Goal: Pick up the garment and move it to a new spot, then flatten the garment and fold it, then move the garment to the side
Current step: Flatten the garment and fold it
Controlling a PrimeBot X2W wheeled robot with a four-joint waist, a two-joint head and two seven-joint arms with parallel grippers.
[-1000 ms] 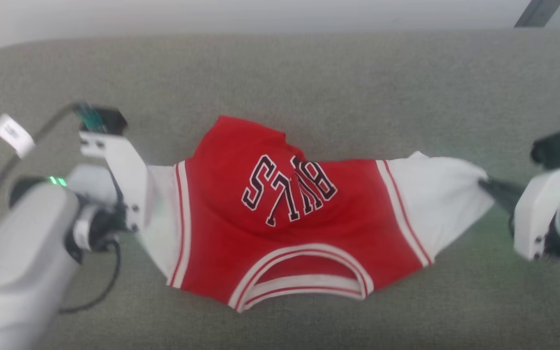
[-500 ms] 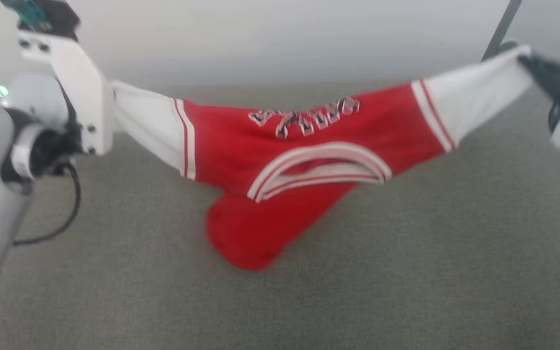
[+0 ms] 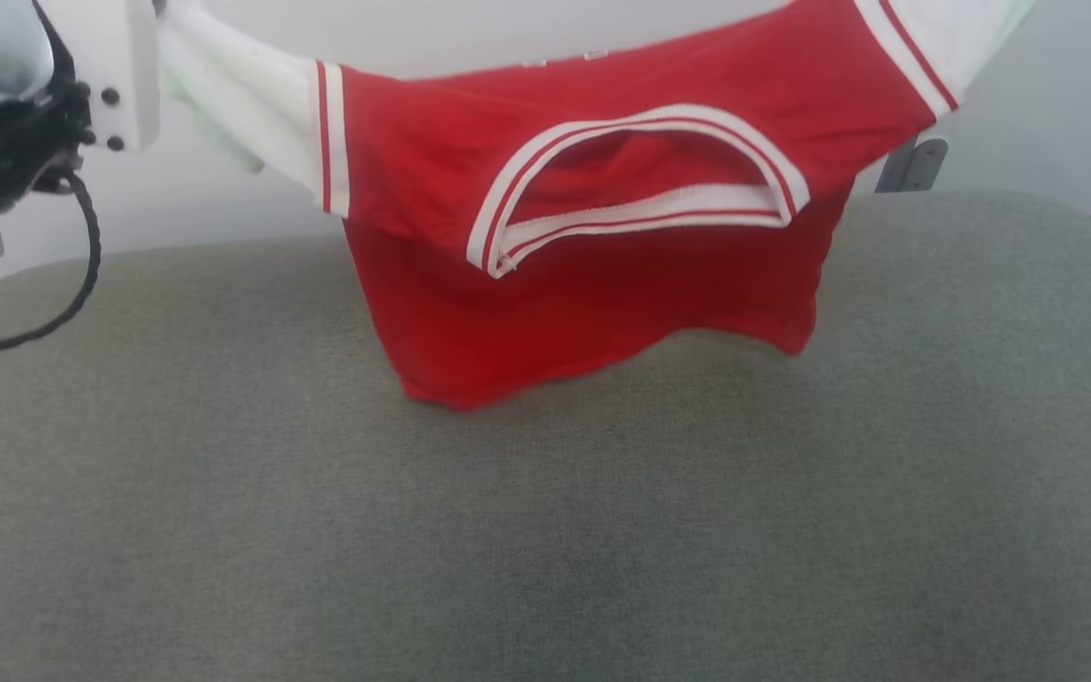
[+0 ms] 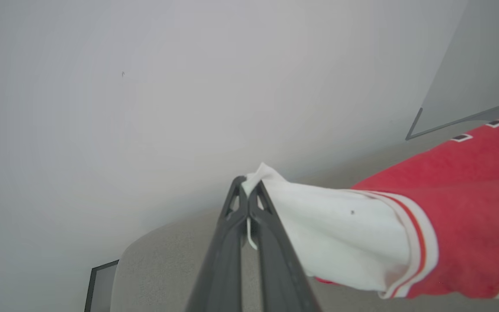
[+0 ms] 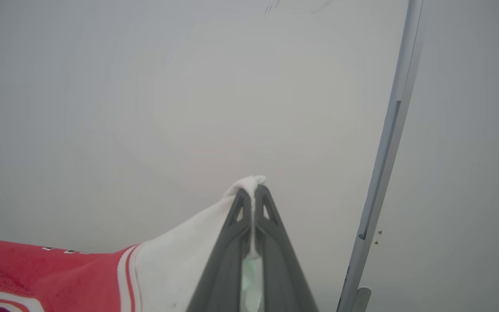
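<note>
We are holding the garment (image 3: 593, 303) aloft, stretched between both arms and hanging over the grey padded surface (image 3: 545, 530). Our left gripper (image 4: 247, 193) is pinching one white sleeve (image 4: 332, 229), fingers closed. Our right gripper (image 5: 254, 193) is pinching the opposite sleeve (image 5: 180, 255) likewise.

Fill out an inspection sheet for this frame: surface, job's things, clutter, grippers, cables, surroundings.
Surface: grey fabric-covered surface with rounded corners.
Job's things: garment, red with white sleeves, hangs stretched between both grippers, neck opening towards the head camera. Whether its hem touches the surface cannot be told.
Clutter: nothing seen.
Grippers: left gripper shut on one white sleeve tip; right gripper shut on the other.
Cables: black cable loops below the left wrist, apart from the garment.
Surroundings: pale wall; grey metal post beside the right gripper.
</note>
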